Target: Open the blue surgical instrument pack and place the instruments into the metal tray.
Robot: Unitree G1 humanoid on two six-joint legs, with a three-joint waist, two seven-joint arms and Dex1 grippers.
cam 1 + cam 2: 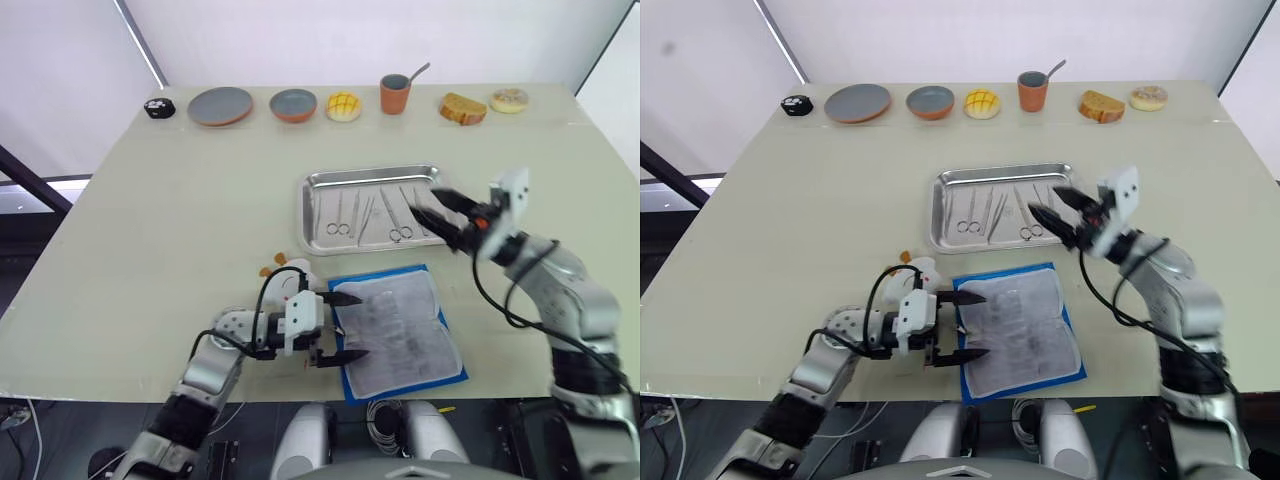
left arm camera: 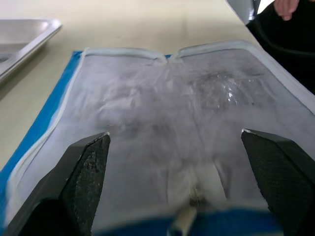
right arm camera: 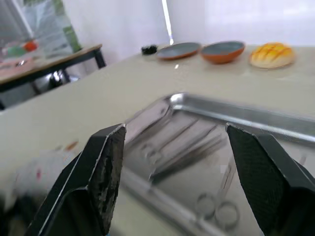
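Blue surgical instrument pack lies open, lining up, lower centre, apparently emptied. Instruments are in the metal tray mid-frame. Left gripper spread wide at the pack's left edge, holding nothing; right gripper open, empty, over the tray's right end. Pack looks thin and floppy: pinch an edge.

Beige table (white walls behind), dark side table

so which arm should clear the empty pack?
Left, probably. The left gripper is open right at the pack's near edge, fingers straddling it. The right gripper is open over the tray, farther off.
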